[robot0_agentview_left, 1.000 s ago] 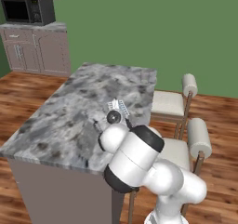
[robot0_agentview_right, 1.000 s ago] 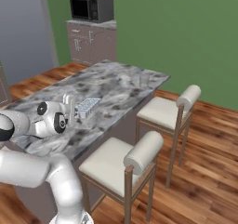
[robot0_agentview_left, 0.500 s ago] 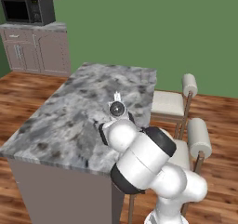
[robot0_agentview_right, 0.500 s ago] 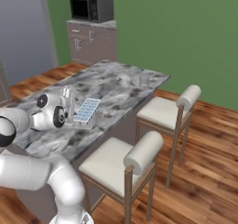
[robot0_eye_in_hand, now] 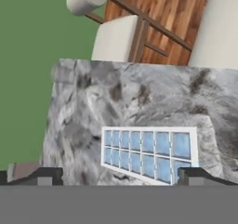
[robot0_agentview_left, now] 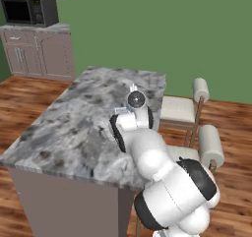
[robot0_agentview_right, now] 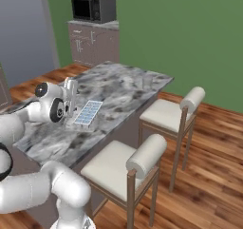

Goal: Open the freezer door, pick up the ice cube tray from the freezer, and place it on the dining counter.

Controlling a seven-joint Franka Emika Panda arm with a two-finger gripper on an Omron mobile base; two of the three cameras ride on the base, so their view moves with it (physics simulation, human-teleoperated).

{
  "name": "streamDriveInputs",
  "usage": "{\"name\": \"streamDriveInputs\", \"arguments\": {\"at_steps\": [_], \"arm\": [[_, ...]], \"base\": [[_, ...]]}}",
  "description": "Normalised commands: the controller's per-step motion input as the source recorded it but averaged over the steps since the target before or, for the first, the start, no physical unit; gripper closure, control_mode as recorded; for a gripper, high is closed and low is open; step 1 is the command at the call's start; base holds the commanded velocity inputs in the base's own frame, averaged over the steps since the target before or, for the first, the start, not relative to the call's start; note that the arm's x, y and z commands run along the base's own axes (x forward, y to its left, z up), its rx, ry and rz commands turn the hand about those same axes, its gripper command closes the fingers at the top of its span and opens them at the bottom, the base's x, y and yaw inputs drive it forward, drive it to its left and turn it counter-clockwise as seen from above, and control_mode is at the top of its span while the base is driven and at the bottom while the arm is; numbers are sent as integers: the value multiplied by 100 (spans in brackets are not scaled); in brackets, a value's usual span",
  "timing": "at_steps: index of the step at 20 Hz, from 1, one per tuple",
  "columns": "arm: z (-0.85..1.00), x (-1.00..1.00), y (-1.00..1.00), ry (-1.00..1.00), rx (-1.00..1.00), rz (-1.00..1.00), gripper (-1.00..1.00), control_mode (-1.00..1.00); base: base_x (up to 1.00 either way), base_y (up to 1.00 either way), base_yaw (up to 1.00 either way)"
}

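The fingers have spread off the ice cube tray, which lies free on the dining counter.

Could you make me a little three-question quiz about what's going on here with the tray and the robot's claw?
1. True or false: the ice cube tray lies flat on the dining counter.
2. The gripper is: A) shut on the tray, B) open beside the tray, C) holding a stool.
3. Fill in: on the cabinet by the green wall stands a ___.

Key: 1 true. 2 B. 3 microwave.
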Motion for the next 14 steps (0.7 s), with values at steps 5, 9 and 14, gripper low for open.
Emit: {"name": "streamDriveInputs", "arguments": {"at_steps": [5,9,14], "arm": [[85,-87,-47,15,8,-1,-100,-100],[67,-100,-67,14,14,-3,-100,-100],[62,-100,-63,13,14,-5,-100,-100]], "base": [[0,0,0],[0,0,0],[0,0,0]]}}
